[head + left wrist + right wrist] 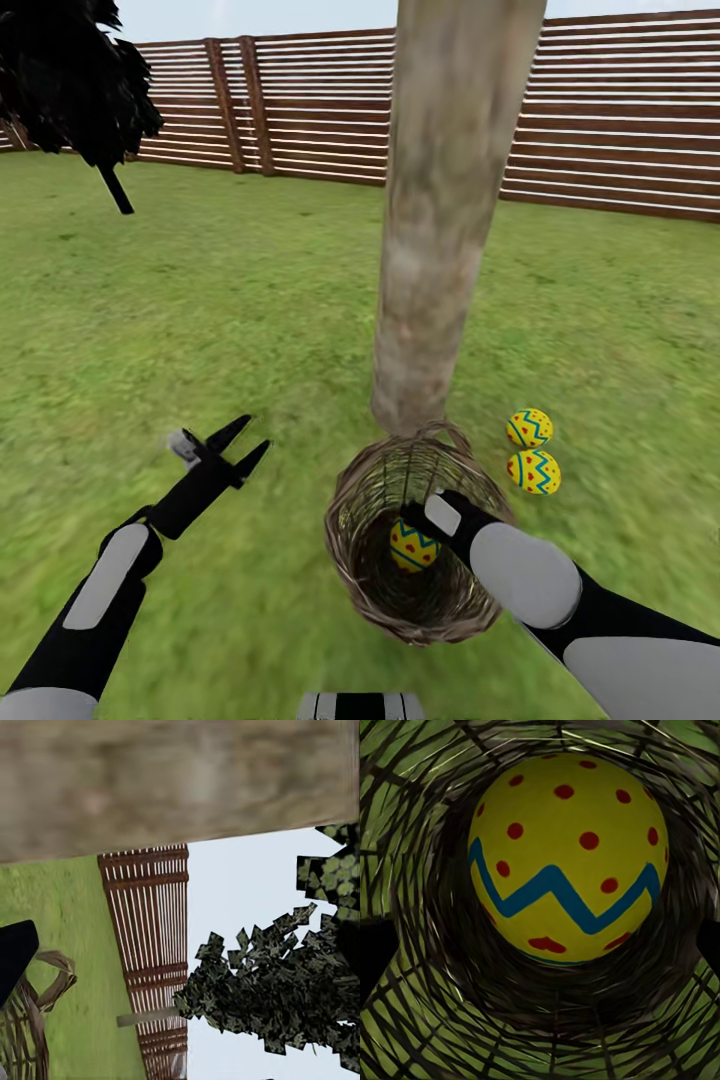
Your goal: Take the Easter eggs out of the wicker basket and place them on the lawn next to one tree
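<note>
At the foot of the tree [440, 230], the wicker basket [350, 540] sits on the lawn [220, 330], touching or nearly touching the trunk base on its near side. Two Easter eggs [530, 428] already lie on the grass just right of the trunk, one nearer [534, 471], the pair close together or touching. Third egg [413, 546] sits at the basket bottom, so one left to pull.

Right gripper [415, 520] is down inside the basket, just above or at the last egg; the wrist view looks straight onto the egg [566, 859] with wicker wall [405, 1020] all round. Its fingers are visible at the left and right edges, so the jaws are apart, not closed on it. Left gripper [240, 447] hovers over grass well left of the basket, jaws apart, holding nothing.

Step in hand, judged: grasp the last egg. To do it well: keep the approach centred on the egg, straddle its widest part, close gently since a round smooth egg likely squirts out sideways. Lift straight up and clear the rim before moving right; an open-weave basket this light may tip or drag if fingers catch the wall. Set down beside the other two, low release so it doesn't roll off from the trunk.
</note>
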Robot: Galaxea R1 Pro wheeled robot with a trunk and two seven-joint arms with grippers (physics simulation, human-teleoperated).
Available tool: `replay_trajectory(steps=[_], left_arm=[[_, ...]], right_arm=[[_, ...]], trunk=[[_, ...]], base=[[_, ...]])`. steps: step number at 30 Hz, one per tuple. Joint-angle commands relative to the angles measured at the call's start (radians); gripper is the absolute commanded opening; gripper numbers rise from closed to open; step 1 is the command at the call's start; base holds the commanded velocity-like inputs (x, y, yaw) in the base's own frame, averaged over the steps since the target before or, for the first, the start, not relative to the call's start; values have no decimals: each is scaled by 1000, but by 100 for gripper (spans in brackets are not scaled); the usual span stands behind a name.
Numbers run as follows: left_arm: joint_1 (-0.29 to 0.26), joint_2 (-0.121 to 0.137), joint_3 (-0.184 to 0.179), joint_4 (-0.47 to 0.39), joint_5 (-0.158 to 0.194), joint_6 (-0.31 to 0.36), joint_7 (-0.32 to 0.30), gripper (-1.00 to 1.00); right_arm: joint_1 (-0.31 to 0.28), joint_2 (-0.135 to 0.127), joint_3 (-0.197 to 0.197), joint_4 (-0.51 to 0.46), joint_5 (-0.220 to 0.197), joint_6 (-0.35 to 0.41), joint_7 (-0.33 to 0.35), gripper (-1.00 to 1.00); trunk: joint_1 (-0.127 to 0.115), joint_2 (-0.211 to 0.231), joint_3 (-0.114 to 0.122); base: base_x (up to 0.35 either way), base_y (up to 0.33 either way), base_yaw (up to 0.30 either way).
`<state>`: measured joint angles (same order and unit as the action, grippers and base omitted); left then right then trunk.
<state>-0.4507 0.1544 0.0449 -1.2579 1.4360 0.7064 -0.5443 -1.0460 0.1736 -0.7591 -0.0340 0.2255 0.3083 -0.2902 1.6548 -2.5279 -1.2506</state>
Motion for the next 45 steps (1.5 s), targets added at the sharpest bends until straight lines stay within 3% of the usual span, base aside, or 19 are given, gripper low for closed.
replay_trajectory(steps=[1, 2, 15, 24, 39, 45], left_arm=[[0, 10, 9, 2, 4, 10, -16, 100], [0, 23, 21, 5, 4, 14, -42, 100], [0, 28, 25, 9, 5, 16, -51, 100], [7, 27, 26, 10, 7, 16, -69, 100], [7, 27, 26, 14, 7, 15, -72, 100], [7, 27, 26, 11, 6, 15, -72, 100]], right_arm=[[0, 1, -8, -3, 11, 8, -2, 100], [-2, 1, -7, -3, 11, 8, -1, 100], [-6, -1, -2, -7, 15, 8, 5, 100], [-21, 1, 36, -5, 14, 10, 5, 100], [-22, 1, 41, 2, 10, 13, 3, 100], [-22, 1, 41, 3, 9, 16, 2, 100]], trunk=[[0, -1, -5], [1, -1, -9], [6, -4, -59], [6, -4, -59], [6, -4, -59], [9, -5, -82]], base=[[0, 0, 0], [0, 0, 0], [0, 0, 0], [33, 0, 0], [108, 0, 0], [0, 0, 0]])
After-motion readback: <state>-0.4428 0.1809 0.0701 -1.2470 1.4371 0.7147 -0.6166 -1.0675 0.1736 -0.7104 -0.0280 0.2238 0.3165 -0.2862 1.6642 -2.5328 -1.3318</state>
